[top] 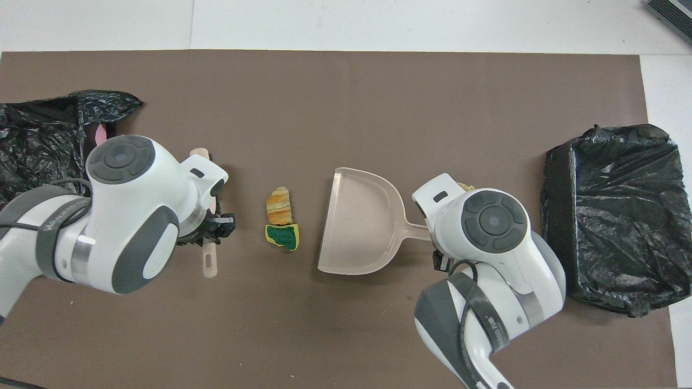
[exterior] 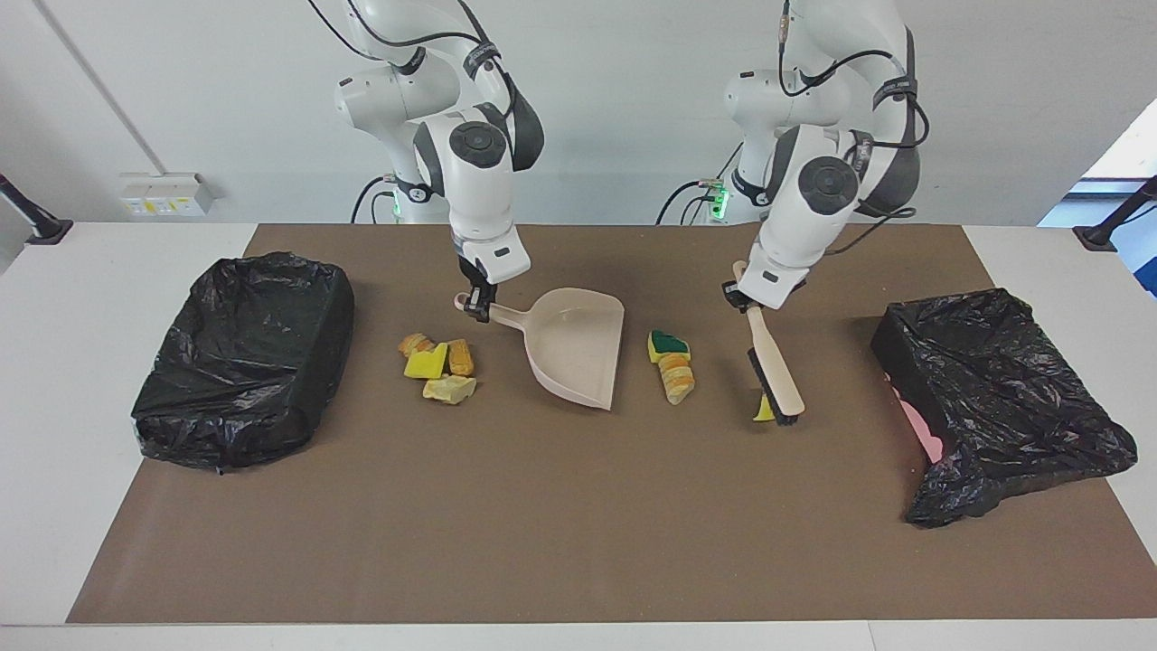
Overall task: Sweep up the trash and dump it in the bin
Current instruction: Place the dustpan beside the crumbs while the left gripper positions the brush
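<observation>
Facing view: a brown mat [exterior: 560, 524] is spread over a white table [exterior: 81, 298]. Trash [exterior: 438, 362] is clustered beside the dustpan [exterior: 578, 348]: yellow and orange-tan chunks. Dustpan's handle is clamped by the right gripper [exterior: 479, 307]; brush [exterior: 773, 371] is clamped by the left gripper [exterior: 746, 298]. Black-lined bins [exterior: 244, 357] sit at both ends.

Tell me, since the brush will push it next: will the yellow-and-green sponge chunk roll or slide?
The yellow-and-green sponge chunk looks blocky and flat-sided, so it would probably slide, not roll. It seems porous and light, so it may tumble. It touches the orange-tan chunk, which would likely move too.
</observation>
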### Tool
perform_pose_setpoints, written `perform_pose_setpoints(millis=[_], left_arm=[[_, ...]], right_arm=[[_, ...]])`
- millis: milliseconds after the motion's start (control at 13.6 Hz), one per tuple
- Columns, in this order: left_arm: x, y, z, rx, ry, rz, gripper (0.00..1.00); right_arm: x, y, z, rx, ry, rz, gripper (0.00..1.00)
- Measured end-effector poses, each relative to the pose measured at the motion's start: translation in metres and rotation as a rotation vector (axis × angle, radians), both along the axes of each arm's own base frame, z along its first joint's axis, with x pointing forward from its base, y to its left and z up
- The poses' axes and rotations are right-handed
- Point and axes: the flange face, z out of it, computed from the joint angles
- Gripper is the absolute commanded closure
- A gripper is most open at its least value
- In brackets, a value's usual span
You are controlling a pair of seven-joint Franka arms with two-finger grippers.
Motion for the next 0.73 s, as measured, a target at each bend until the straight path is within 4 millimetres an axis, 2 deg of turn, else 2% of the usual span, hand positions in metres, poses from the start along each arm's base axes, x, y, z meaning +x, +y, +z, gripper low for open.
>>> perform_pose_setpoints(millis=[220,366,513,733], left_arm=[[0.015,0.054,-0.005,-0.024,-0.014,-0.116,1.0],[0.017,0.071,-0.012,-0.021,-0.022,-0.158,1.0],[0.016,0.07,-0.019,-0.03,-0.029,-0.218,1.0],[0.014,0.048,-0.018,-0.027,-0.04,-0.288,1.0]], right_arm=[[-0.003,0.012,-0.014,-0.012,0.014,-0.01,1.0],[-0.005,0.025,-0.027,-0.028,-0.001,-0.014,1.0],[-0.006,0.03,-0.033,-0.035,-0.001,-0.019,1.0],[-0.008,0.035,-0.035,-0.034,-0.005,-0.032,1.0]])
